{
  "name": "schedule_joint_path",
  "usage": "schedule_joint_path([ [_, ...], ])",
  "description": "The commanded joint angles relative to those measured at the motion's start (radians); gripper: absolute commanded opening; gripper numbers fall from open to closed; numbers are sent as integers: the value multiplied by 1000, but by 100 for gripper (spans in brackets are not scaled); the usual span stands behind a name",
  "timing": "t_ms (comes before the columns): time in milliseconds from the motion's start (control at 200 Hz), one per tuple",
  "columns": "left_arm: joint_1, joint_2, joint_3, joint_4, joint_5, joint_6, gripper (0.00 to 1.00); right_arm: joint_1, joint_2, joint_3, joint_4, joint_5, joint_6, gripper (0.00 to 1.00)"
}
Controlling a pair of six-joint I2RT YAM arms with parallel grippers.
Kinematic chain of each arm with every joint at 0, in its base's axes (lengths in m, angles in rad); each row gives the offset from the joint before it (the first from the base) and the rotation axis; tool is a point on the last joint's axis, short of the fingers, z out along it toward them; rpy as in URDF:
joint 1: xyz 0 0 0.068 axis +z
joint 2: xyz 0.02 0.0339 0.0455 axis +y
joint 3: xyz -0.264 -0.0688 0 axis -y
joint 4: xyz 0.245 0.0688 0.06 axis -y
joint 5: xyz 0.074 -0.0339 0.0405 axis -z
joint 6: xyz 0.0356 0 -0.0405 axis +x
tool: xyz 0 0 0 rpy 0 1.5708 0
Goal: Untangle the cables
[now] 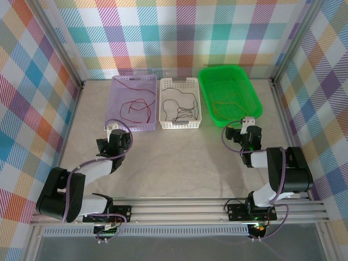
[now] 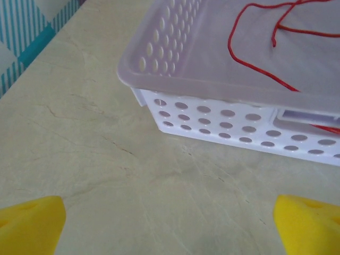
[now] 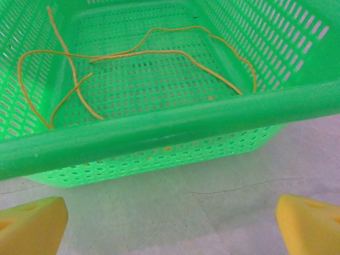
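Jaws on both arms stand spread wide with nothing between them. The left gripper (image 1: 114, 131) faces the near left corner of the lilac tray (image 1: 117, 117), and the right gripper (image 1: 248, 129) faces the near rim of the green basket (image 1: 206, 95). A white basket (image 1: 179, 125) sits between those two, just beside each, all three in a row at the far side of the pale, marbled counter (image 1: 179, 163).

Plaid walls close the space on three sides. Each arm is folded at its base, with the forearm stretched low and forward, stopping short of its container. In the wrist views the yellow fingertips (image 2: 32, 223) hover above bare counter.

The red cables (image 1: 136, 104) lie looped in the translucent lilac tray, which shows a white perforated wall under its rim. Thin black cables (image 1: 182, 111) curl in the white basket. The orange-yellow cables (image 3: 159, 53) sprawl and cross over the green basket's slotted plastic floor.
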Motion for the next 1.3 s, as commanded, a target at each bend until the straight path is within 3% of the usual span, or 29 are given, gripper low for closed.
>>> schedule_joint_path([
  [0,22,30,21,145,50,55,100,-5,-13,17,36,-20,13,100],
  [160,57,92,12,296,118,92,100,-4,-12,19,37,-20,13,100],
  [240,67,134,45,295,150,121,100,-4,-12,19,36,-21,13,100],
  [290,73,173,10,404,191,152,100,-4,-12,18,36,-21,14,100],
  [330,80,208,-25,512,204,152,100,-5,-13,19,35,-21,14,100],
  [405,127,226,-13,481,250,99,100,-6,-12,19,35,-22,13,100],
  [450,138,266,-32,562,268,96,100,-6,-13,19,35,-22,13,100],
  [495,148,251,-18,501,284,85,100,-6,-12,19,36,-21,13,100],
  [1295,150,256,-24,529,310,98,100,-5,-12,19,36,-24,14,100],
])
